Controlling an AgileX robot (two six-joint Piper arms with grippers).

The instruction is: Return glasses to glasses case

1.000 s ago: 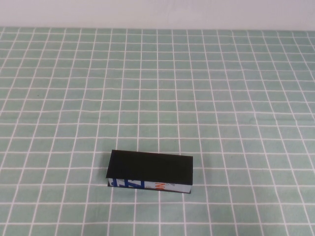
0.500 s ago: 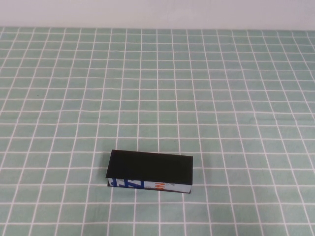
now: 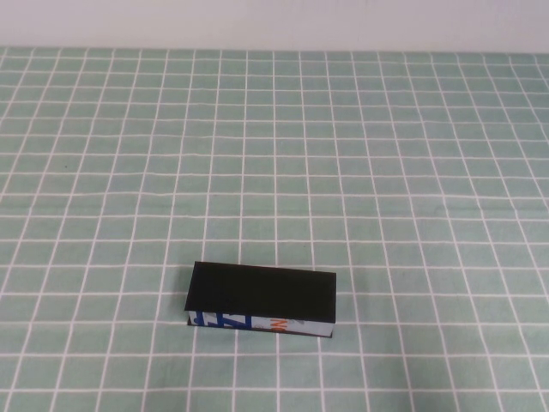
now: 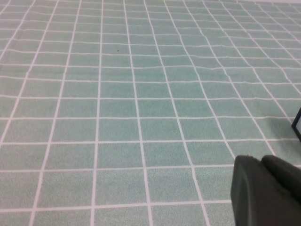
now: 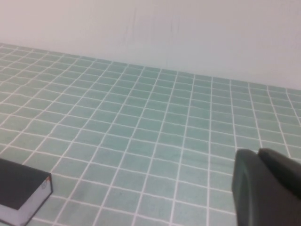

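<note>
Black glasses case [image 3: 262,293] between both grippers [image 4: 265,190] [image 5: 265,186].

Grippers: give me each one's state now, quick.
Left gripper: off the high view, holding nothing seen; fully shut.
Right gripper: same, fully shut.

Lighting: even, soft, diffuse; no single source discernible. High view bright and flat; green checked tablecloth [image 3: 386,172] evenly lit, no glare. Glasses case [image 3: 262,291]: matte black lid without highlights, thin dark shadow along its near base.
Left wrist view: cloth sharp nearby, softening with distance; left gripper [image 4: 268,190] a dark, out-of-focus mass in the corner.
Right wrist view: slightly hazy overall; pale wall [image 5: 188,33] dull; right gripper [image 5: 265,186] blurred, underexposed.
</note>
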